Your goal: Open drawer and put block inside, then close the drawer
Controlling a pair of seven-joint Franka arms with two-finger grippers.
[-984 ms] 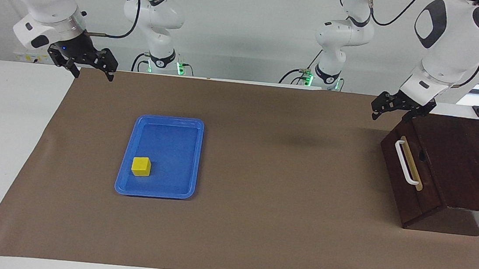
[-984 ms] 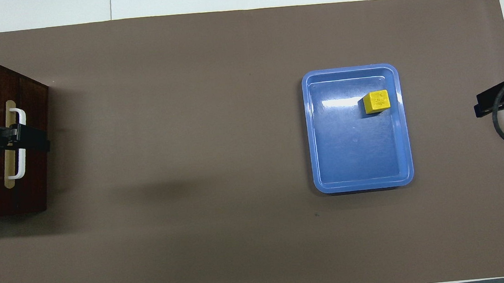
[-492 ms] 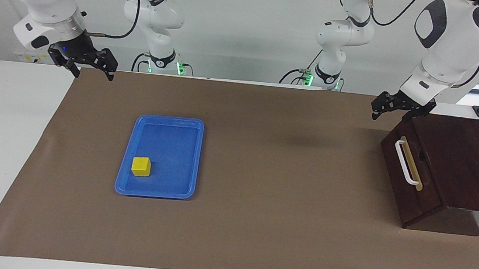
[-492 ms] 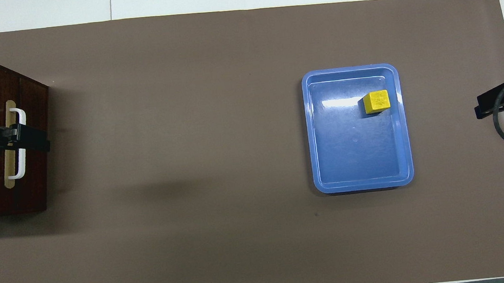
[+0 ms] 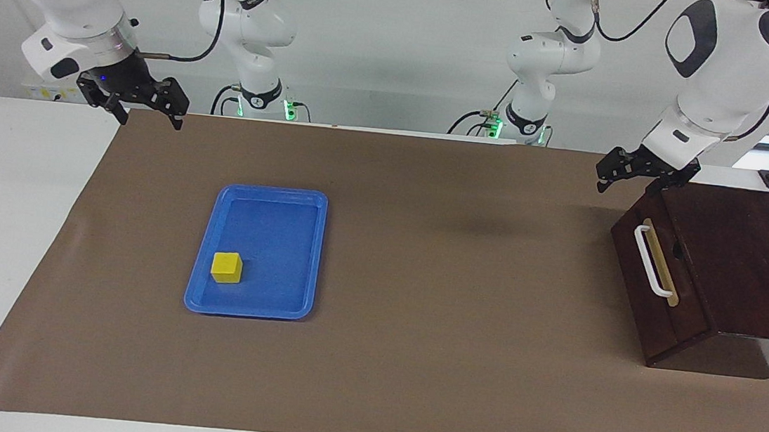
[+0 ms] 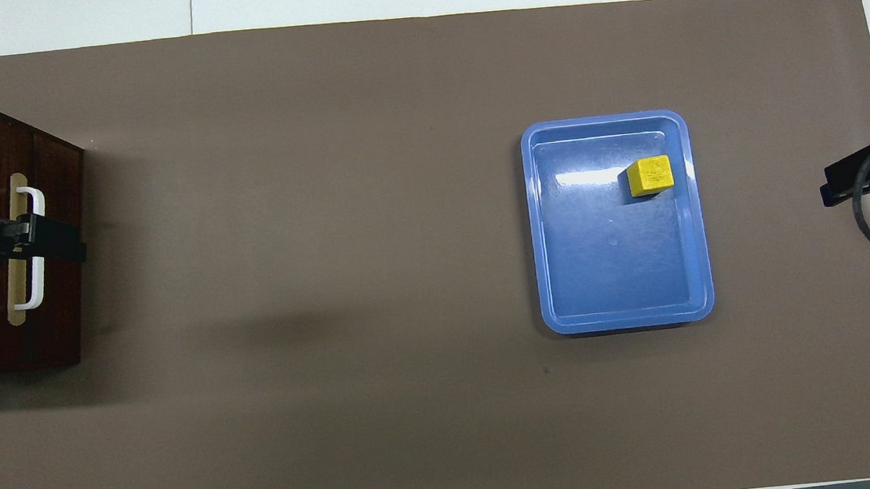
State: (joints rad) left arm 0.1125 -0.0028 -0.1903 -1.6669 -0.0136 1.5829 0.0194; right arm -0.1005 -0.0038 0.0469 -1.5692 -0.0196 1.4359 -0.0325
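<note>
Drawer (image 5: 658, 270) shut, front flush with the dark wooden box (image 5: 740, 257) it sits in. Box is at the left arm's end of the table, on the brown mat (image 5: 420, 283). Drawer front faces the right arm's end and carries a white bar handle (image 5: 653, 261) on a tan strip; nothing is gripping the handle.

Block (image 5: 226, 266) is a small yellow cube lying in the blue tray (image 5: 286, 206), flat on the tray floor, close to the tray wall on the right arm's side and in the half of the tray farther from the robots. Tray sits on the mat toward the right arm's end, well apart from the box. In the overhead view the block (image 6: 650, 176) shows a faint mark on its top face; the tray (image 6: 620, 291) holds nothing else.

Left gripper (image 5: 632, 175) hangs in the air over the middle of the drawer front, just above the drawer's top edge, not touching the handle. Seen from overhead it overlaps the handle (image 6: 30, 248), but the facing view shows it raised clear. Fingers are spread wide, holding nothing.

Right gripper (image 5: 147, 112) is up over the mat's edge at the right arm's end, about midway between the robots' side of the table and the far side, well apart from tray and block. Fingers are spread wide, nothing between them.
</note>
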